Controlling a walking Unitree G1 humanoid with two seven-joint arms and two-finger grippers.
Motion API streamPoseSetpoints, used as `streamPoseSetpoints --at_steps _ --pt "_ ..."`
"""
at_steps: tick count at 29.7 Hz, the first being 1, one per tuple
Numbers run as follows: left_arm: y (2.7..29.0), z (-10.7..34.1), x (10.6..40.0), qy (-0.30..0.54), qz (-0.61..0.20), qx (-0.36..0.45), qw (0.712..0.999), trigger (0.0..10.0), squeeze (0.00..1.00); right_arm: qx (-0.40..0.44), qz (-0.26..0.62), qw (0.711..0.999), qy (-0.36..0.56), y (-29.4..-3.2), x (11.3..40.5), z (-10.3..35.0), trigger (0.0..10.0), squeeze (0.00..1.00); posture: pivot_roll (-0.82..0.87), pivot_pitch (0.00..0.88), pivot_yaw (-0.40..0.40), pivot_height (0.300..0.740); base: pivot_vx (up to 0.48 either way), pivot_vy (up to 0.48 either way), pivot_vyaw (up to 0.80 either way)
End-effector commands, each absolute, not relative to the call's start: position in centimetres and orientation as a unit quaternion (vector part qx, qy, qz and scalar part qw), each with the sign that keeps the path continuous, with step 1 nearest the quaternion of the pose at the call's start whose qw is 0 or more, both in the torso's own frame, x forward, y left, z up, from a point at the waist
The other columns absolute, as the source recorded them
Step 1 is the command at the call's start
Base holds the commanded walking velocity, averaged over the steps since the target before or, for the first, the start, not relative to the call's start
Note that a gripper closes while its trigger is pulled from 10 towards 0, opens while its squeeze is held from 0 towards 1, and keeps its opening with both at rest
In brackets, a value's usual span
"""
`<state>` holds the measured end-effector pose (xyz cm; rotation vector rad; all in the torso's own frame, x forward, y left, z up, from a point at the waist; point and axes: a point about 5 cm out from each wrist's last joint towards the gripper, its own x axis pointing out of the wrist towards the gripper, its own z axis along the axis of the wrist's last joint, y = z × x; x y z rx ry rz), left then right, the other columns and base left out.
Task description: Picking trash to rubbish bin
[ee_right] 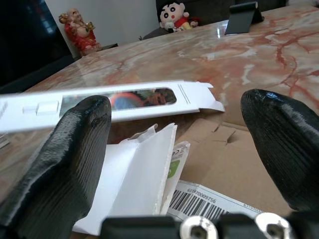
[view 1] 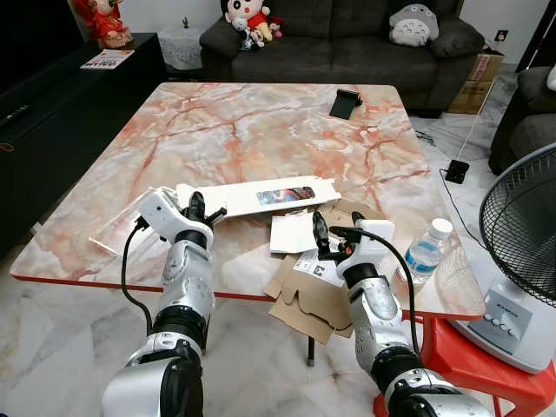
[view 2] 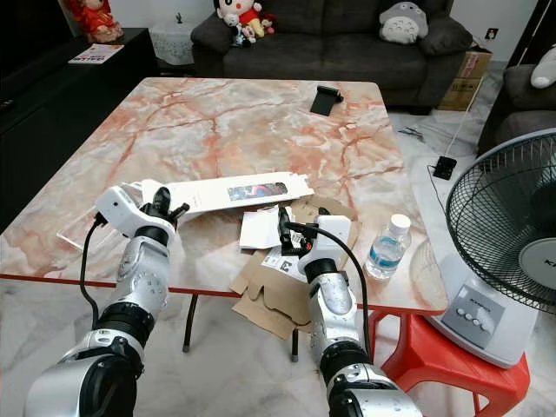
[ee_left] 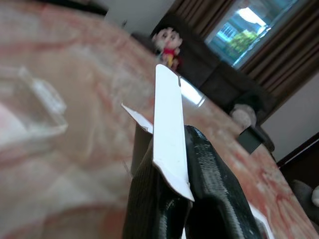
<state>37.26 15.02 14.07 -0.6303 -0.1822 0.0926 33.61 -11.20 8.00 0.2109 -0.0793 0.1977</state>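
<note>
- Long white box (view 1: 261,196) is held up off the marble counter (view 1: 261,122) at its left end, near the front edge, running left-right; printed window strip on its top face, text too small to read.
- Left end effector (view 1: 201,211) is clamped on the box's left end; in the left wrist view the white card edge (ee_left: 169,144) sits pinched between the two black fingers (ee_left: 214,189).
- Left forearm rises from below the counter's front edge, wrist angled inward.
- Right end effector (view 1: 334,233) has its fingers spread wide, holding nothing, hovering over the white folded paper (view 1: 291,233) and flattened brown cardboard (view 1: 317,291).
- Cardboard overhangs the front edge; it carries a barcode label (ee_right: 199,199), digits mostly legible.
- Clear plastic tray (view 1: 126,224) beside the box's left end, at the front-left corner.
- Water bottle (view 1: 426,250) stands at the front-right corner, near the right arm.
- Fan (view 1: 521,252) on a red stool (view 1: 469,360) just right of the counter.
- Black phone stand (view 1: 345,103) at the far side; middle of the counter open.
</note>
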Motion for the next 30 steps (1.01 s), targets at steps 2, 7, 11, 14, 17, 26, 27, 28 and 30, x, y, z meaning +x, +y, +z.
streamPoseSetpoints --at_steps 2,7,11,14,17,26,27,28,30 --pt "14.6 16.9 37.8 -0.142 0.02 -0.266 0.953 10.0 0.0 0.107 0.1 0.988 -0.052 -11.0 34.1 8.8 10.0 0.0 -0.01 0.0 0.025 0.74 0.0 0.0 0.0" --pt "14.5 17.7 37.9 -0.16 0.02 -0.208 0.965 10.0 0.0 0.108 0.1 0.987 -0.063 -10.9 34.4 9.4 10.0 0.0 -0.01 0.0 0.026 0.74 0.0 0.0 0.0" --pt "14.4 18.4 37.8 -0.183 0.012 -0.148 0.972 10.0 0.0 0.109 0.1 0.986 -0.074 -10.8 34.6 9.9 10.0 0.0 -0.01 0.0 0.028 0.74 0.0 0.0 0.0" --pt "14.2 18.9 37.6 -0.203 0.005 -0.085 0.975 10.0 0.0 0.11 0.103 0.985 -0.086 -10.7 34.7 10.4 10.0 0.0 -0.01 0.0 0.028 0.74 0.0 0.0 0.0" --pt "14.1 19.3 37.4 -0.215 0.001 -0.05 0.975 10.0 0.0 0.111 0.103 0.984 -0.094 -10.7 34.9 10.8 10.0 0.0 -0.01 0.0 0.029 0.74 0.0 0.0 0.0" --pt "13.5 22.1 37.1 -0.287 0.001 0.063 0.956 10.0 0.0 0.114 0.106 0.98 -0.122 -10.5 35.2 12.1 10.0 0.0 -0.01 0.0 0.029 0.74 0.0 0.0 0.0" --pt "13.4 22.1 37.1 -0.287 -0.001 0.064 0.956 10.0 0.0 0.114 0.106 0.98 -0.123 -10.5 35.3 12.1 10.0 0.0 -0.01 0.0 0.029 0.74 0.0 0.0 0.0" --pt "13.3 21.8 37.2 -0.279 -0.001 0.065 0.958 10.0 0.0 0.114 0.105 0.98 -0.123 -10.5 35.2 12.1 10.0 0.0 -0.01 0.0 0.029 0.74 0.0 0.0 0.0" --pt "13.5 21.1 37.1 -0.266 0.009 0.061 0.962 10.0 0.0 0.114 0.104 0.98 -0.124 -10.6 35.2 12.1 10.0 0.0 -0.01 0.0 0.03 0.74 0.0 0.0 0.0"
